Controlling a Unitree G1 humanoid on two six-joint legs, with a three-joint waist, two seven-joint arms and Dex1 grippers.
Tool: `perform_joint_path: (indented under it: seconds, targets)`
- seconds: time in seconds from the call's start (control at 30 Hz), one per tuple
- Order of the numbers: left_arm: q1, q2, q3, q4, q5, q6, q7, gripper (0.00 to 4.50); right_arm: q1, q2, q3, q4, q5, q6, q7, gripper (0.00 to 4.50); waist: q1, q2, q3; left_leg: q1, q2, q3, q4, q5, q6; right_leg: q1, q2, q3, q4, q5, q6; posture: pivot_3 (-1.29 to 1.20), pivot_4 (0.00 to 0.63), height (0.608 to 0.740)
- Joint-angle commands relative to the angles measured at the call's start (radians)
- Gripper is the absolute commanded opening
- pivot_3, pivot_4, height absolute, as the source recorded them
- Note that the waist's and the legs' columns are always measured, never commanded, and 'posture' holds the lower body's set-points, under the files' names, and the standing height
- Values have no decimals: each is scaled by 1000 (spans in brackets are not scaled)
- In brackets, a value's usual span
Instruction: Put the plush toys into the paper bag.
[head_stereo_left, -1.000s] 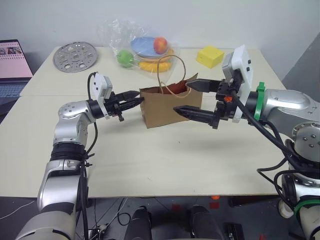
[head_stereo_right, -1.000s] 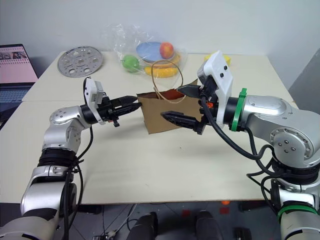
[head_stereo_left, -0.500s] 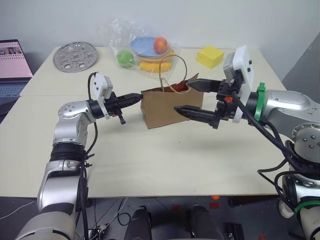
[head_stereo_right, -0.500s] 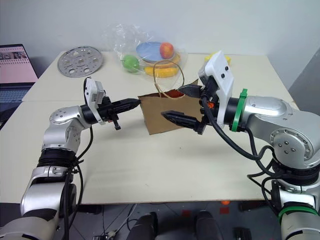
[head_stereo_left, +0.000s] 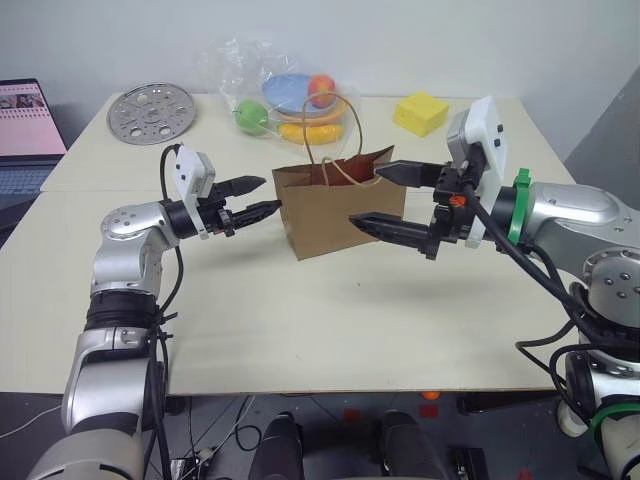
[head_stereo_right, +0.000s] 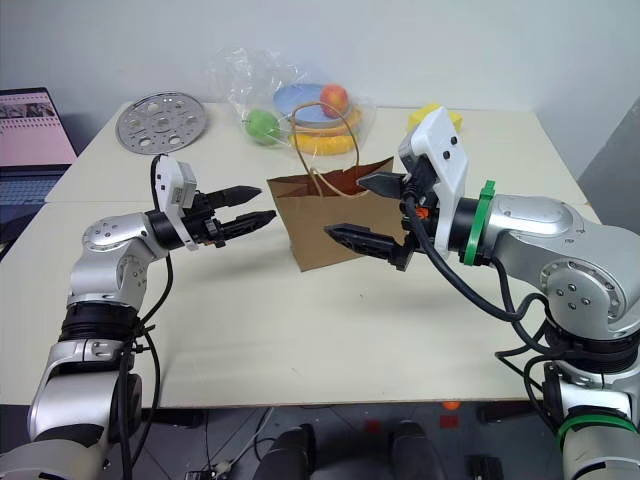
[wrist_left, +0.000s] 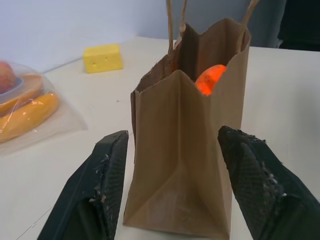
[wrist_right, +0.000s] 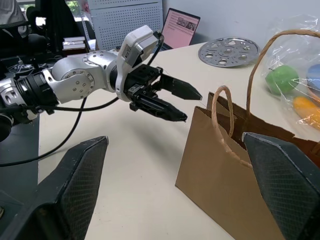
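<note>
Left pincer (head_stereo_left: 262, 196) apart, empty, just left of upright paper bag (head_stereo_left: 340, 213) mid-worktop (head_stereo_left: 300, 320). Right pincer (head_stereo_left: 385, 196) wide apart, straddling bag's right side. Best withdrawn slowly, without catching handles or tipping bag. Orange carrot plush (wrist_left: 210, 79) inside bag visible from left wrist view, hidden from head views.

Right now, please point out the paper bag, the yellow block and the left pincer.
paper bag (head_stereo_left: 340, 215), left eye view, front wall.
yellow block (head_stereo_left: 420, 112), left eye view, top face.
left pincer (head_stereo_right: 262, 203), right eye view, between the fingertips.
</note>
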Motion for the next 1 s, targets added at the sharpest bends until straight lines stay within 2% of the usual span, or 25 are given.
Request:
perform_joint_path:
  seconds: [0.03,0.07,0.13,0.27,0.3,0.53,0.7,0.8,0.97,1.0]
  targets:
    - [-52,10,13,28,-3,-7,3,2987,-10,-7,-18,-21,6,-26,-2,4500,0,0,0,0,0,0,0,0,0,0,0,0,0,0,0,0,150,740]
    - [-60,4,12,40,-4,-8,1,2987,-10,-7,-19,-22,6,-26,-2,4500,0,0,0,0,0,0,0,0,0,0,0,0,0,0,0,0,150,740]
    - [-76,-13,4,61,-11,0,-23,3332,-10,-8,-18,-22,5,-25,-4,4500,0,0,0,0,0,0,0,0,0,0,0,0,0,0,0,0,150,740]
    - [-98,-32,-5,72,-19,20,-57,4406,-10,-9,-20,-24,6,-21,-8,4500,0,0,0,0,0,0,0,0,0,0,0,0,0,0,0,0,150,740]
    - [-100,-31,-1,66,-24,31,-60,4460,-10,-11,-21,-25,5,-19,-11,4500,0,0,0,0,0,0,0,0,0,0,0,0,0,0,0,0,150,740]
    - [-101,4,22,78,-18,42,-70,4460,5,-17,-38,-46,29,-5,-38,4500,-2,0,0,0,0,0,0,0,0,0,0,0,0,0,0,0,150,740]
    - [-122,-30,1,117,-5,16,-79,4460,-1,-18,-31,-38,33,-12,-44,4500,1,0,0,0,0,0,0,0,0,0,0,0,0,0,0,0,150,740]
    - [-180,-97,-28,232,44,-63,-43,4460,-8,-16,-21,-28,28,-18,-37,4500,13,0,0,0,0,0,0,0,0,0,0,-1,0,0,0,0,150,740]
    - [-213,-113,-39,311,62,-117,-99,4460,-10,-18,-20,-28,29,-18,-37,4500,1,0,0,-1,0,0,0,0,0,0,0,-1,-1,0,0,0,150,740]
    - [-217,-113,-36,318,63,-127,-100,4281,-9,-18,-22,-31,32,-16,-39,4500,-2,0,0,-1,0,0,0,0,0,-1,0,-1,0,0,0,0,150,740]
